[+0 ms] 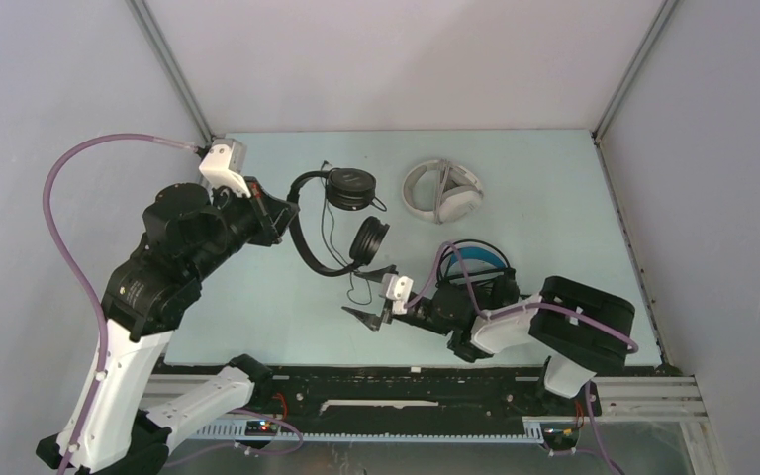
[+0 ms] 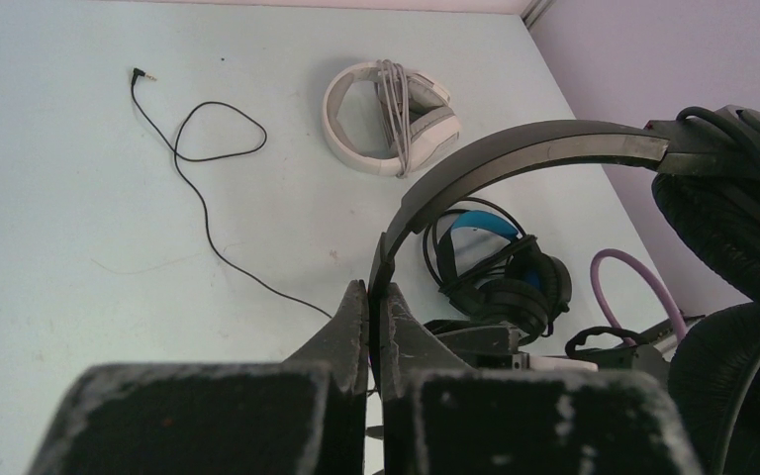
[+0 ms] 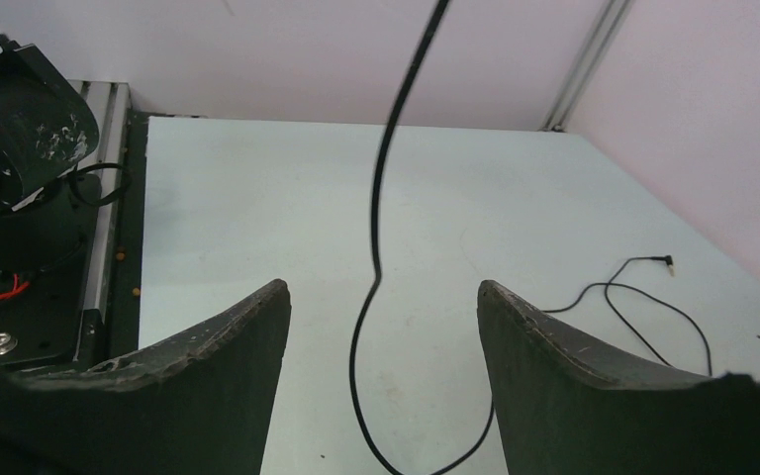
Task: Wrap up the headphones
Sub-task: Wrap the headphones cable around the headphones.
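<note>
My left gripper [image 1: 283,214] is shut on the headband of the small slim black headphones [image 1: 309,240] and holds them above the table; the wrist view shows the fingers [image 2: 354,327] pinching the band [image 2: 534,148]. Their thin black cable [image 1: 358,289] hangs down, and its free end with the plug [image 2: 139,72] lies looped on the table. My right gripper [image 1: 363,317] is open, with the hanging cable [image 3: 384,198] between its jaws and not touching them. The white-grey headphones [image 1: 442,191] lie at the back with their cable wrapped round them. The black-and-blue headphones [image 1: 477,257] lie behind my right arm.
The pale table [image 1: 554,198] is walled at the back and both sides. A black rail [image 1: 396,391] runs along the near edge. My right arm's purple hose [image 2: 625,272] loops near the black-and-blue pair [image 2: 507,282].
</note>
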Available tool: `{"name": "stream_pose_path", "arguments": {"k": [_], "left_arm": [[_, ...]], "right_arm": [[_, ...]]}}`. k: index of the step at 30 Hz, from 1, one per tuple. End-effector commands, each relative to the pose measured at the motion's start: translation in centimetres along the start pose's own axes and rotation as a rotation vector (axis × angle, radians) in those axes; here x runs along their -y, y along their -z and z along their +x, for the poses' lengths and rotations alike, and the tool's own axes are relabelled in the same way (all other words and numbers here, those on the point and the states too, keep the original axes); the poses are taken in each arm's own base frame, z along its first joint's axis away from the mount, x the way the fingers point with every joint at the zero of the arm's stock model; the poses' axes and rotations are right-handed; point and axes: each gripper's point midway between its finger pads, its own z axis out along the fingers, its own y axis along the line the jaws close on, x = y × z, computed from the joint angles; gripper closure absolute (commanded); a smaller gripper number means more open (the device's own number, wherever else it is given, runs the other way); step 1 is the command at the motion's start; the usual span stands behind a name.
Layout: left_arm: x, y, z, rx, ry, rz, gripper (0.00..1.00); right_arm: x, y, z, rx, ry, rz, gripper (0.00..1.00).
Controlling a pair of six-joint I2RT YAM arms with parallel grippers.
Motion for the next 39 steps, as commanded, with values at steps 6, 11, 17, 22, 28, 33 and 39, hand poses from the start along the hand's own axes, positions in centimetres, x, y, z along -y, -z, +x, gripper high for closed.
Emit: {"name": "stream_pose_path", "arguments": {"k": [6,11,17,22,28,33,39], "left_arm": [[2.5,1.9,-3.7,0.102,0.017,0.104,1.0],[3.2,2.1,-3.8,0.101,0.034,0.133,1.0],[3.6,2.1,-3.8,0.096,0.043,0.155,1.0],[3.5,2.4,-4.1,0.102,0.029,0.145,1.0],[1.9,3.8,-5.8,0.144,-0.03,0.043,1.0],[1.9,5.3,-7.3,0.176,-0.066,0.031,1.0],[0.8,5.8,-7.2,0.17,-0.114,-0.026,1.0]], "right_arm": [[0.2,-3.0,0.4,0.04,-0.022,-0.014,0.31],[0.4,-2.9,2.2,0.014,-0.064,-0.011,0.33],[-0.2,-2.8,3.8,-0.009,-0.103,-0.019,0.38],[0.7,-2.3,3.8,0.001,-0.14,0.011,0.82],[2.3,-1.2,4.4,-0.022,-0.167,0.083,1.0],[3.7,-0.2,4.8,-0.027,-0.225,0.124,1.0],[5.6,1.0,4.8,-0.025,-0.271,0.189,1.0]]}}
